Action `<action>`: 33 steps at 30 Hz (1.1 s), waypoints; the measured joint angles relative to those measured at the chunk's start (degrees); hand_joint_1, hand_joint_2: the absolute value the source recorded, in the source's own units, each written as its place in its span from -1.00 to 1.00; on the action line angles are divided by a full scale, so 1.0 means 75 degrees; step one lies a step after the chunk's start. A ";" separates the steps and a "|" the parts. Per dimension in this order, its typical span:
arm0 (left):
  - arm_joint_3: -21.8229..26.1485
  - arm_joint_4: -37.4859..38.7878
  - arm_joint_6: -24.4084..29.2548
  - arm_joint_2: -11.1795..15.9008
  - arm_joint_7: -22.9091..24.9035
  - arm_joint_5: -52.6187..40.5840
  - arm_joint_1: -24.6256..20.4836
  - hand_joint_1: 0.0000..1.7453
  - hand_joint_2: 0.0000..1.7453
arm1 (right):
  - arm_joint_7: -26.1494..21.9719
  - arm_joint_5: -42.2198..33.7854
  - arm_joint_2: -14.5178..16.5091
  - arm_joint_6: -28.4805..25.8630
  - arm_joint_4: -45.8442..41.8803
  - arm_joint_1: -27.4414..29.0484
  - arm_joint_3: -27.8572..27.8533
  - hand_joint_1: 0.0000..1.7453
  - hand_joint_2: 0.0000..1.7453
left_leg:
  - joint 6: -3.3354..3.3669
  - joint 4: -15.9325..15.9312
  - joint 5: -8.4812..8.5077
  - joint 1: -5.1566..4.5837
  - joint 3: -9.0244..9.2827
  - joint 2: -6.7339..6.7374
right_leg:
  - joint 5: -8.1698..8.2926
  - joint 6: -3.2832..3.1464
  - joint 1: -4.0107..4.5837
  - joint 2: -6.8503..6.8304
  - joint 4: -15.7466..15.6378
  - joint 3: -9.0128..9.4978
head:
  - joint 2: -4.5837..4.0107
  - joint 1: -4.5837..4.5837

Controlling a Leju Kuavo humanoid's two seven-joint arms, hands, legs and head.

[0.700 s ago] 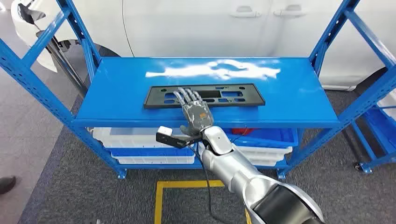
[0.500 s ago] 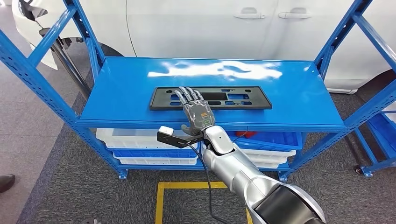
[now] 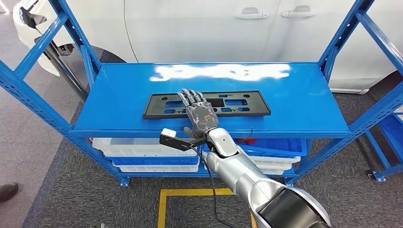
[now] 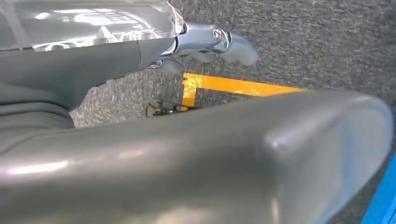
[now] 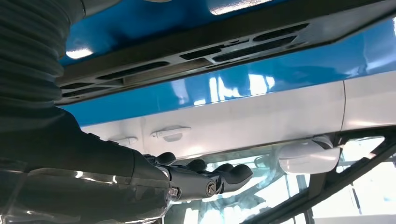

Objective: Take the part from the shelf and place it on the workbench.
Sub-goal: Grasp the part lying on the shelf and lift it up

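Plastic part, black, flat and pierced with slots, lies on the top deck of a blue steel shelf, its long axis running left to right across the deck, parallel to the front edge and nearer that edge than the back. The right hand reaches over the front lip with its fingers stretched out flat and a little apart above the part's middle; whether they touch it cannot be told, and nothing is clasped in them. White bins and blue bins sit on the lower tier. Behind the shelf stands a white car, and grey carpet with a yellow taped outline lies before it. The right wrist view adds the part's slotted face seen close. The left wrist view shows the left hand over carpet, fingers too blurred to judge.
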 joint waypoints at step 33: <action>-0.0079 0.0003 0.0026 0.0045 -0.0004 -0.0010 0.0025 -1.00 -1.00 | -0.0006 0.0451 0.0075 0.0003 0.0181 0.0094 0.0012 -1.00 1.00 | -0.0038 0.0445 0.0037 0.0033 -0.0301 -0.0003 | -0.0168 -0.0045 0.0032 0.0008 0.0047 0.0143 | 0.0000 -0.0026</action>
